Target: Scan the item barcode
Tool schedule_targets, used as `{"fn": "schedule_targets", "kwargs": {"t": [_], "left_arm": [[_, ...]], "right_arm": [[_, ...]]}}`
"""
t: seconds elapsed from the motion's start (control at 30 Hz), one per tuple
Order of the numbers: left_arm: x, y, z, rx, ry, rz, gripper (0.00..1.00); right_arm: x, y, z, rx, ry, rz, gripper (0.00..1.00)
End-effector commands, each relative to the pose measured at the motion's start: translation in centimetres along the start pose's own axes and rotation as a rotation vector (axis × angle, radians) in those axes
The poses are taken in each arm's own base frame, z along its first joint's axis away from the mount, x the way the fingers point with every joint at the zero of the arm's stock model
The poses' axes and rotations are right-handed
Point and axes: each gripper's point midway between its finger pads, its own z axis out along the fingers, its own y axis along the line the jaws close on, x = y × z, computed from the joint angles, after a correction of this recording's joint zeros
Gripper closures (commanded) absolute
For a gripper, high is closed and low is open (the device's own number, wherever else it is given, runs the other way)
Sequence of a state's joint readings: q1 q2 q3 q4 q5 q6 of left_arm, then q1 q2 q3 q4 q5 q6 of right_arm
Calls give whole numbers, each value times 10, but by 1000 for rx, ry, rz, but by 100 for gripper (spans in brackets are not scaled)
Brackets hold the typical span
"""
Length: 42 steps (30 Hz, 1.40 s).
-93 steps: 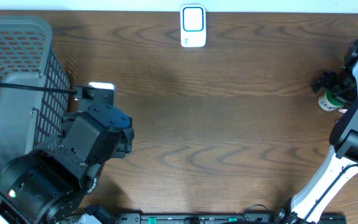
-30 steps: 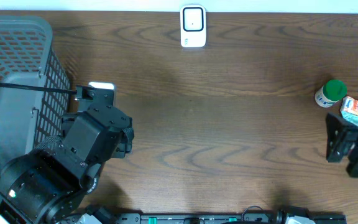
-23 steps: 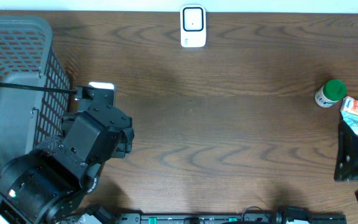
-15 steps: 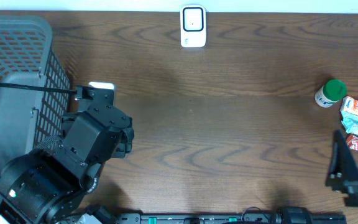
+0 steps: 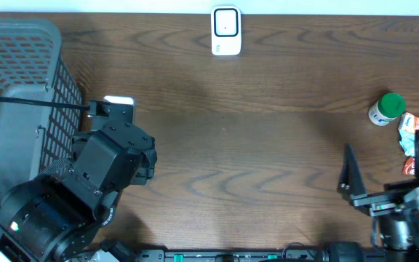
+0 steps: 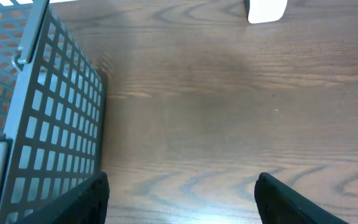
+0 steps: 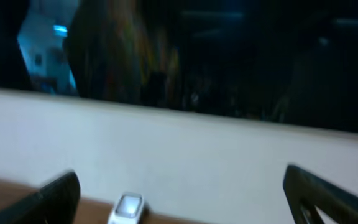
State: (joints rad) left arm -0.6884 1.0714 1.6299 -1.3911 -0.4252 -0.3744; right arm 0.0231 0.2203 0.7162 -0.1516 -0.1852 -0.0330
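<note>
Your right claw (image 5: 382, 143) is wide apart and empty, high at the right near edge, aimed at the far wall. The green-capped bottle (image 5: 385, 108) stands on the surface (image 5: 268, 145) just beyond it. An orange packet (image 5: 412, 124) is beside the bottle, partly hidden by a finger. The white barcode scanner (image 5: 225, 30) sits far centre, well apart from both. Your left claw (image 6: 182, 183) is apart too, with nothing between, next to the grey mesh basket (image 6: 48, 124).
</note>
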Motion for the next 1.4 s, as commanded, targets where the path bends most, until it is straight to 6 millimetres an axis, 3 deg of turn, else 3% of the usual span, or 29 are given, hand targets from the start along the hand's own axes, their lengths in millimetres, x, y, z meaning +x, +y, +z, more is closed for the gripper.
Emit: {"fn": "schedule_targets", "kwargs": {"t": [0.0,0.3,0.7,1.1,1.3,1.37], "left_arm": [[-2,3,-2,-12,-10,-17,25],[-2,3,-2,-12,-10,-17,25],[-2,3,-2,-12,-10,-17,25],[-2,3,-2,-13,-9,-17,25],[-2,3,-2,-13,-9,-17,25],[-2,3,-2,-13,-9,-17,25]], "right_arm": [[33,5,-4,-14,-27,1,1],[90,3,-9,15,-125,-11,1],[188,-17,-9,152,55,96,1],[249,-18,-21,187,307,113,1],[274,-16,-31,186,417,120,1],[274,-16,-30,187,415,120,1]]}}
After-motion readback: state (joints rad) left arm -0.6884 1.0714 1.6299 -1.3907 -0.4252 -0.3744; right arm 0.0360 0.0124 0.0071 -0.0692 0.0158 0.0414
